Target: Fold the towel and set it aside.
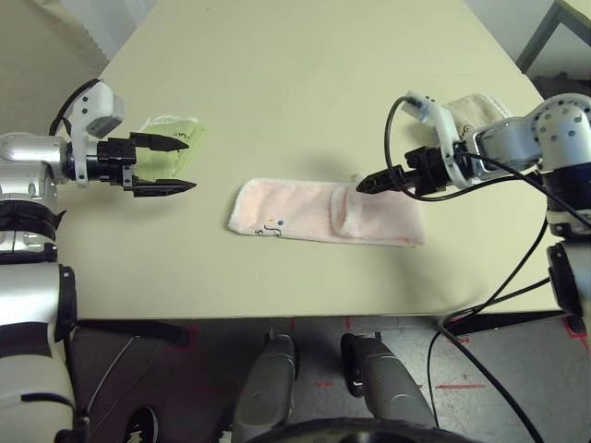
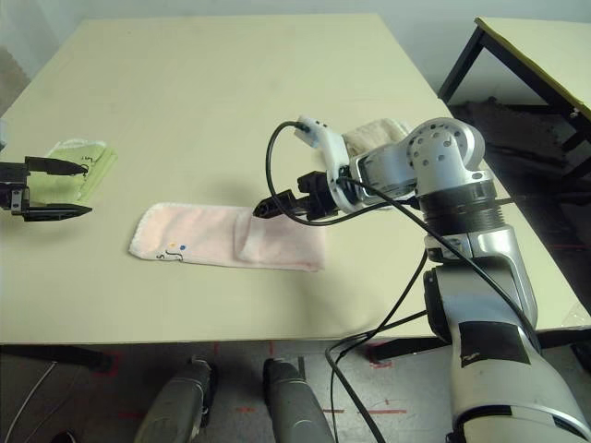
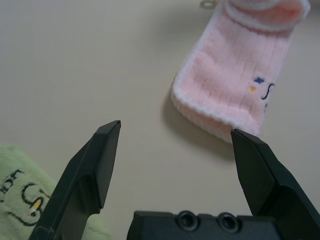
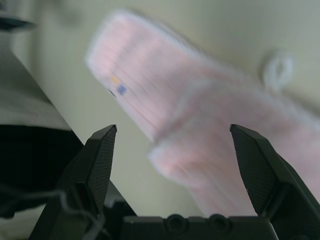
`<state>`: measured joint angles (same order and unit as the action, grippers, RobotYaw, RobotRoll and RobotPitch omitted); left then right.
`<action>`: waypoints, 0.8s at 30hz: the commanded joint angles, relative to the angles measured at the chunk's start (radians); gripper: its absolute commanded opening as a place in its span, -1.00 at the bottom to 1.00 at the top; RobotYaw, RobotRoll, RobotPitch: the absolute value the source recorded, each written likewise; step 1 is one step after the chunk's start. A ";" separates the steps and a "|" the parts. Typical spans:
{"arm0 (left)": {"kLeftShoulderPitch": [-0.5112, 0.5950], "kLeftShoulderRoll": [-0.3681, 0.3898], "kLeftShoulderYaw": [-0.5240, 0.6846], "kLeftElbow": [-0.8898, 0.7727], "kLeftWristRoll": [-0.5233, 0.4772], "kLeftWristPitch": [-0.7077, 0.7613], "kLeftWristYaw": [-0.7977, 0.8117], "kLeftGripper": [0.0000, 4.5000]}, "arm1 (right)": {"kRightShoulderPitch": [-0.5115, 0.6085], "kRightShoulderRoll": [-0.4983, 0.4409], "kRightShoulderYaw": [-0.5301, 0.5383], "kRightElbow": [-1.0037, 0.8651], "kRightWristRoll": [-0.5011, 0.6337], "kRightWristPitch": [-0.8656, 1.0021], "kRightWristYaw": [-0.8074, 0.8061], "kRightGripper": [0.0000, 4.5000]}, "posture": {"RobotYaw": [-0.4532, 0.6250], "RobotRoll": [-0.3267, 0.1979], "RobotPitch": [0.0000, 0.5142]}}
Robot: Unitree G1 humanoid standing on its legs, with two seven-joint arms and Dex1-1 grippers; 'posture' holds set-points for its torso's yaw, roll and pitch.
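The towel (image 1: 295, 210) lies flat on the table as a long pale pink strip with white trim. Its right end is folded over onto itself, and small dark lettering (image 1: 270, 225) sits near its left end. My right gripper (image 1: 365, 183) hovers just above the folded right part, pointing left. The right wrist view shows its fingers (image 4: 100, 160) spread wide and open, with the towel (image 4: 200, 125) below and nothing between them. My left gripper (image 1: 175, 163) hangs open to the left of the towel, a clear gap away, with the towel's left end (image 3: 235, 85) ahead of it.
A green folded towel (image 1: 175, 138) lies under and behind my left gripper. A beige folded towel (image 1: 476, 106) sits behind my right forearm. The table (image 1: 305, 83) stretches bare toward the back. Another table (image 2: 536, 46) stands off to the right.
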<state>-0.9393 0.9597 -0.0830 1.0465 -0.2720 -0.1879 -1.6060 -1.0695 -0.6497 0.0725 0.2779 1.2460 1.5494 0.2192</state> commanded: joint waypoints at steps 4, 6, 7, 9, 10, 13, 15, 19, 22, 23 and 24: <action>0.083 0.004 -0.018 -0.060 -0.023 0.274 -0.008 1.00 | 0.268 -0.154 -0.080 -0.310 -0.218 -0.379 0.343 0.98 | -0.08 0.25 -0.32; 0.100 0.004 -0.019 -0.085 -0.034 0.362 -0.008 1.00 | 0.393 -0.231 -0.075 -0.394 -0.331 -0.550 0.474 0.98 | -0.09 0.25 -0.31; 0.109 0.004 -0.021 -0.099 -0.038 0.395 -0.008 1.00 | 0.447 -0.262 -0.073 -0.427 -0.383 -0.626 0.529 0.98 | -0.10 0.25 -0.31; 0.123 -0.003 -0.018 -0.124 -0.038 0.446 -0.008 1.00 | 0.572 -0.310 -0.079 -0.482 -0.484 -0.799 0.636 0.98 | -0.10 0.25 -0.31; 0.129 -0.011 -0.015 -0.132 -0.037 0.446 -0.008 1.00 | 0.641 -0.312 -0.105 -0.506 -0.511 -0.880 0.679 0.98 | -0.11 0.25 -0.30; 0.138 -0.040 0.003 -0.127 -0.013 0.347 -0.008 1.00 | 0.798 -0.264 -0.214 -0.555 -0.493 -0.989 0.735 0.98 | -0.13 0.25 -0.30; 0.145 -0.053 -0.005 -0.123 0.005 0.279 -0.008 1.00 | 0.879 -0.241 -0.248 -0.568 -0.527 -1.085 0.780 0.98 | -0.14 0.25 -0.31; 0.136 -0.085 -0.019 -0.105 0.049 0.313 -0.005 1.00 | 0.998 -0.211 -0.256 -0.595 -0.637 -1.276 0.838 0.98 | -0.15 0.25 -0.32; 0.123 -0.099 -0.045 -0.088 0.097 0.407 0.010 1.00 | 1.029 -0.203 -0.244 -0.644 -0.679 -1.345 0.859 0.98 | -0.18 0.25 -0.34; 0.120 -0.101 -0.051 -0.084 0.110 0.429 0.013 1.00 | 1.030 -0.200 -0.243 -0.651 -0.683 -1.351 0.859 0.98 | -0.18 0.25 -0.34; 0.110 -0.108 -0.062 -0.072 0.128 0.471 0.020 1.00 | 1.029 -0.197 -0.243 -0.654 -0.686 -1.350 0.857 0.98 | -0.19 0.25 -0.35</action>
<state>-0.8161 0.8552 -0.1271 0.9525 -0.1780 0.2325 -1.5970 -0.0440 -0.8477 -0.1741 -0.3548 0.5771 0.2152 1.0696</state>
